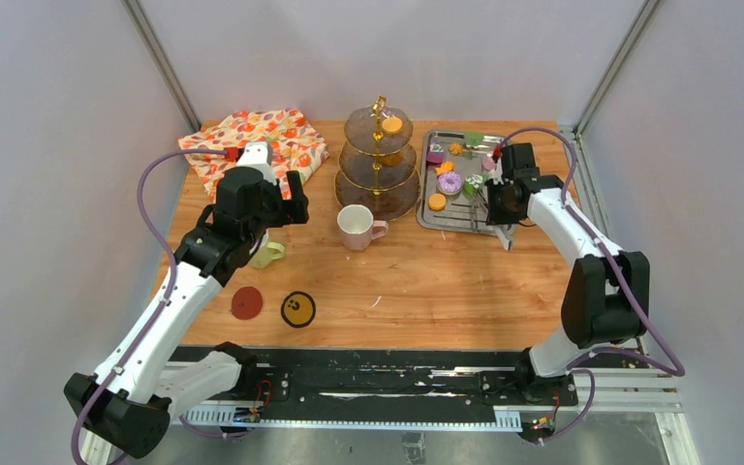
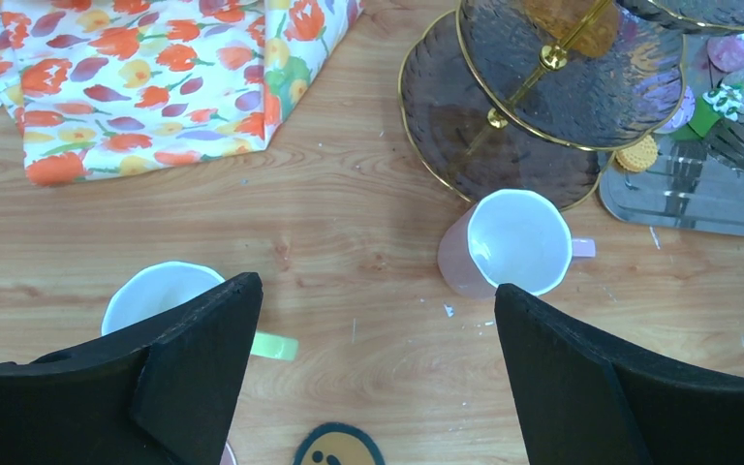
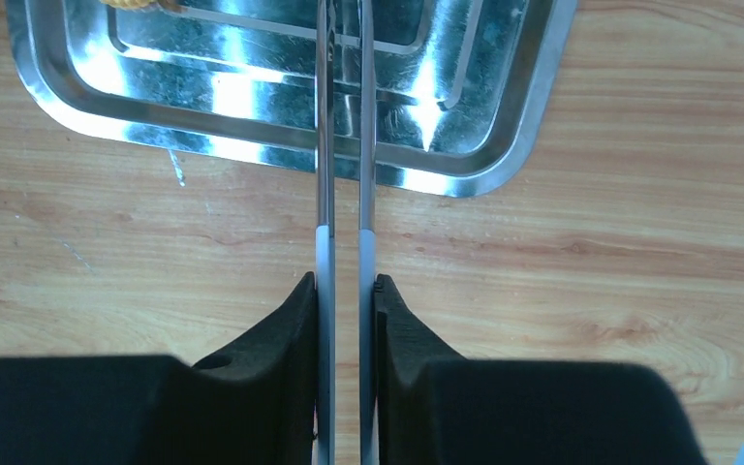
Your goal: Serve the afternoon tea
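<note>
Grippers, two.

Right gripper (image 3: pixel 346 286): jaws closed on the grey handles of the metal tongs (image 3: pixel 322 145). The two arms are pinched nearly together. They reach out over the near rim of the steel tray (image 3: pixel 504 165); their tips lie beyond the wrist view.

Left gripper (image 2: pixel 376 291): jaws spread wide, holding nothing, hanging above the table (image 1: pixel 426 281) over the yellow-green mug (image 2: pixel 160 291).

Yellow-green mug: upright, at the left finger, well left of the pink mug (image 2: pixel 513 240).

Pink mug: upright, just in front of the stand (image 1: pixel 380 165), handle toward the tray.

Stand: three brown-glass tiers with a gold handle, at the back centre between the floral cloth (image 1: pixel 262 140) and the tray. One orange biscuit (image 1: pixel 391 124) is on the top tier.

Tray contents: purple doughnut (image 1: pixel 449 182), second orange biscuit (image 1: pixel 437 201), green cake (image 1: pixel 473 139) and other small pastries.

Two round coasters, reddish (image 1: pixel 246 302) and black with a yellow face (image 1: pixel 297 308): side by side near the front left.
</note>
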